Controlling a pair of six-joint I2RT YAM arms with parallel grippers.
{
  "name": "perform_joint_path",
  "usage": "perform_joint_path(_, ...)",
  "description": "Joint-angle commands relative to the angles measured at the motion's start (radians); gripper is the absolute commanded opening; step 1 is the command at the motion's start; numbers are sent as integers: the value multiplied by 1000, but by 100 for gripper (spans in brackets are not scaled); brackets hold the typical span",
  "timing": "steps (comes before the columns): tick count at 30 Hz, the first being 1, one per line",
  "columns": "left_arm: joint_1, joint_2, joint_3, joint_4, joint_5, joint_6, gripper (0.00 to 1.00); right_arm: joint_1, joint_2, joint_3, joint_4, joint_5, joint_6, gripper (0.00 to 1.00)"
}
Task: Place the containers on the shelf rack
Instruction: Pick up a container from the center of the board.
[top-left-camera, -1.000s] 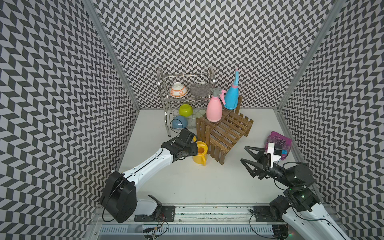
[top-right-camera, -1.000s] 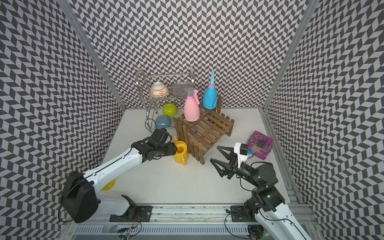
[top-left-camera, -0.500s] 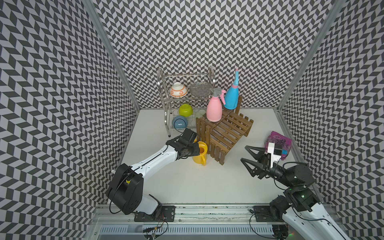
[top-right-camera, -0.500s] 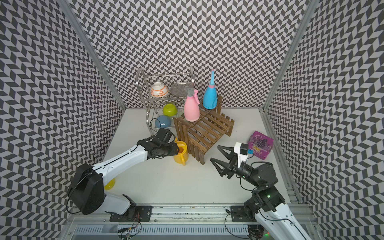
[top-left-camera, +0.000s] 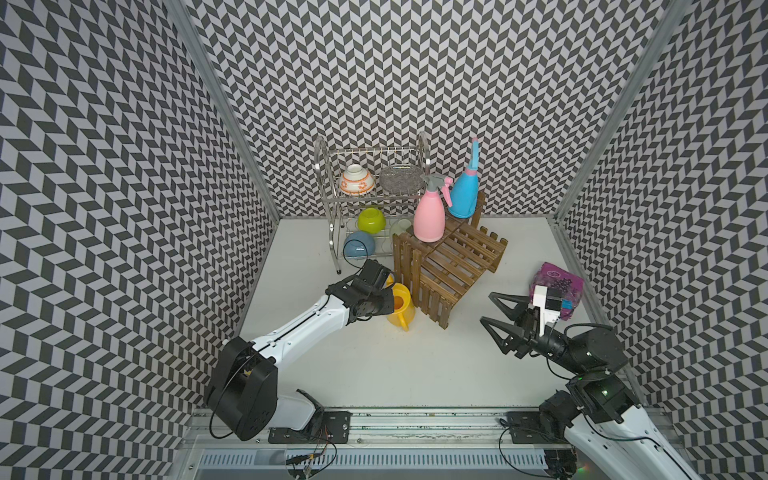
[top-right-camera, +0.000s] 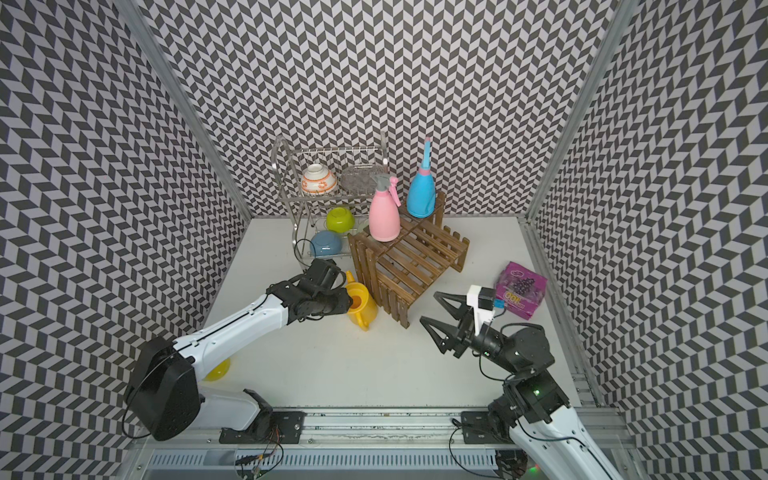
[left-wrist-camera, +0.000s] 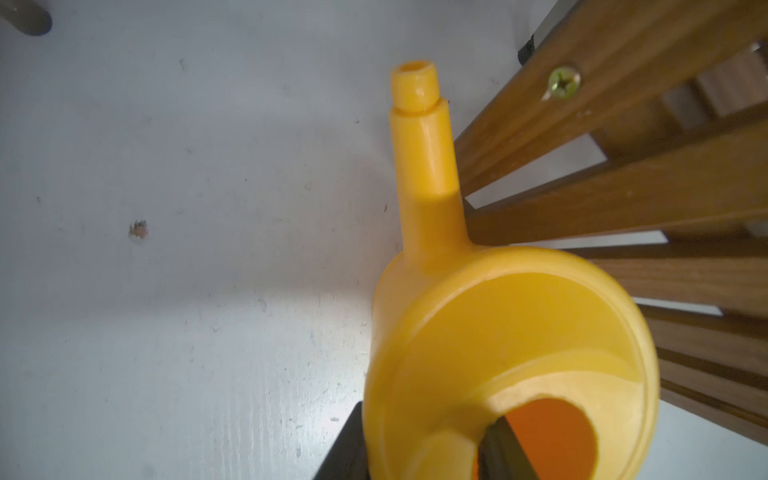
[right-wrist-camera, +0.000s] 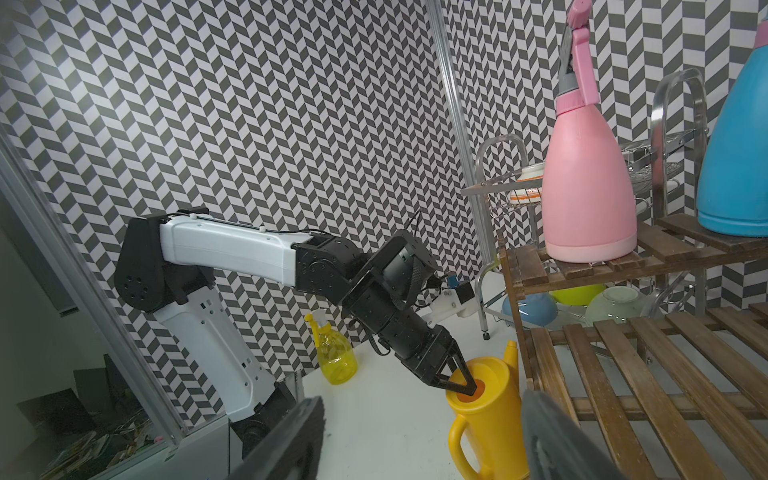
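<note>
With twelve o'clock taken as the back wall in both top views, the shelf rack is found toward twelve o'clock on the surface. Two containers are carried by it. The pink spray bottle is stood upright on an upper tier, and the blue spray bottle is set on the same tier, at its one o'clock.

The yellow watering can is stood upright on the surface just beside the rack's low end, at the rack's eight o'clock, with its spout pointed toward eleven. The left claw is placed at the can's top, one finger inside the filling hole and the other outside the wall. Whether the wall is actually pinched cannot be told.

The right claw is held released and empty above the surface at four o'clock, and the purple package is seen at its two o'clock.

The translucent yellow spray bottle is stood on the surface at eight o'clock. In a top view this bottle is partly hidden by the left arm.
</note>
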Motion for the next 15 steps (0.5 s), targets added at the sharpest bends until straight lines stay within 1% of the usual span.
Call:
perform_joint_path(1, 3, -69, -48, -56, -15, -32, 26, 2, -8, -13, 33, -13, -1, 77)
perform_joint_path(7, 4, -205, -119, -67, -17, -80, 24, 2, 13, -56, 125, -103, 33, 77)
perform_joint_path(11, 4, -260, -140, -100, -12, -103, 23, 18, 39, -77, 165, -160, 41, 77)
perform_joint_path(15, 3, -317, -160, -117, 4, -135, 22, 87, 69, -91, 169, -150, 14, 76)
